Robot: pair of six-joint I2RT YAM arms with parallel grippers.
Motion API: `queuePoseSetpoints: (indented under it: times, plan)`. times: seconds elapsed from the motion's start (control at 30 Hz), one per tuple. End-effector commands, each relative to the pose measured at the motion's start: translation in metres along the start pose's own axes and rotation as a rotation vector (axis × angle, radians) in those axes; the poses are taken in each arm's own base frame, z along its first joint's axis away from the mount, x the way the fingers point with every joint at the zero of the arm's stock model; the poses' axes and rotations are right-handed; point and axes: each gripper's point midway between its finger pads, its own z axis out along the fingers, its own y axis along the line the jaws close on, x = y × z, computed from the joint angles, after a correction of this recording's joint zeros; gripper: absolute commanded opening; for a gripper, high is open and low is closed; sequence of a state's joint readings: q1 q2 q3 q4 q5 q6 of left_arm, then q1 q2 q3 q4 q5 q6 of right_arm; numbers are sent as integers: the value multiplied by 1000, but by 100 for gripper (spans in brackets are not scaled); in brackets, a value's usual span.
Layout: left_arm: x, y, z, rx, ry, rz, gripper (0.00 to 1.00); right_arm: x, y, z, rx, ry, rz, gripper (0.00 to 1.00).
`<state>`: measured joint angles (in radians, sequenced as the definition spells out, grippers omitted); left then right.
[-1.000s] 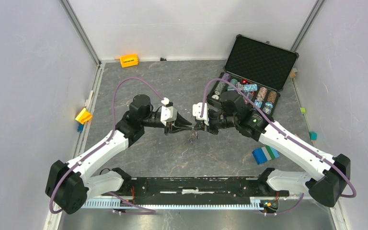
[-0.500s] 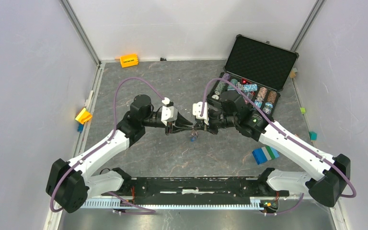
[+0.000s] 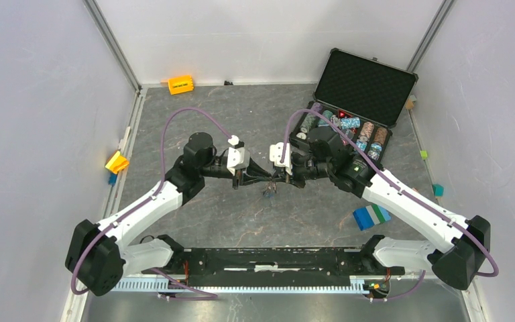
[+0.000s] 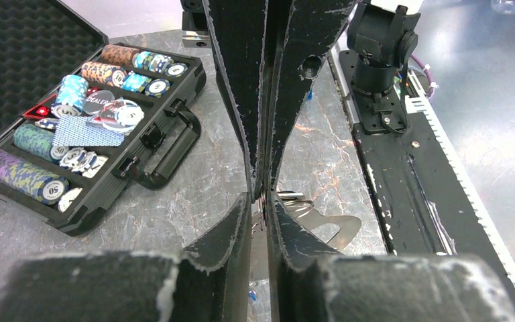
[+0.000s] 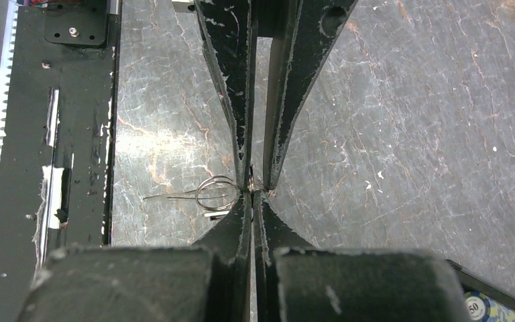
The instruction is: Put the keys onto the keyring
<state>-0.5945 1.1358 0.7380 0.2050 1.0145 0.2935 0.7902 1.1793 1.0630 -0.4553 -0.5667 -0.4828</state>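
At mid-table, above the grey marbled top [image 3: 241, 114], you have the two arms nose to nose along one left-to-right line. The left gripper [image 4: 260, 201] and right gripper [image 5: 252, 196] meet tip to tip, so neither is nearer the work than the other. Right gripper: jaws pressed fully together, with the keyring [image 5: 216, 191], a cluster of thin wire loops, butting against their tips. It appears to be pinched there by its edge, though the contact itself is hidden. Left gripper: jaws a narrow slit apart, converging on a sliver of bright metal at the meeting point; whether they clamp it cannot be told. The loops lie to one side of the pinch line, toward the black base rail [image 5: 80, 134] at the near edge. A straight wire tail runs on from them the same way, so the ring's long axis stands across the line of the fingers, not along it. From above, a small dark cluster with a touch of blue, probably the keys [image 3: 269, 191], hangs just on the near side of the tips, too small to separate key from ring. The poker chip case [image 3: 365, 84] stands well apart at the right rear. Judgement: any threading move turns on that sideways offset, so work toward the rail side of the tips.
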Motion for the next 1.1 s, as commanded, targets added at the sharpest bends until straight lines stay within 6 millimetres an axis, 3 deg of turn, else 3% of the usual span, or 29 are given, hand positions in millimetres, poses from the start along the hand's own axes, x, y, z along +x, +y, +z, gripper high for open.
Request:
queuePoseSetpoints:
  times: [0.0,0.3,0.5,0.8,0.93,1.07]
  plan:
    - [-3,0,3,4,-17,-1,19,-14,-3,3,1,-54,-19,0]
    - [0,1,4,0,-12,-4,2,-12,-1,5,-10,-52,-11,0]
    - [2,-5,1,7,-14,7,2,-15,-5,2,15,-58,-16,0]
    - [-13,-16,-5,38,-68,17,2,-10,-3,-7,29,-44,-26,42]
    - [-19,-19,-8,43,-91,16,2,-11,2,-15,13,-73,-22,50]
    - [-23,-22,-7,60,-115,6,2,-11,9,-16,-43,-108,12,49]
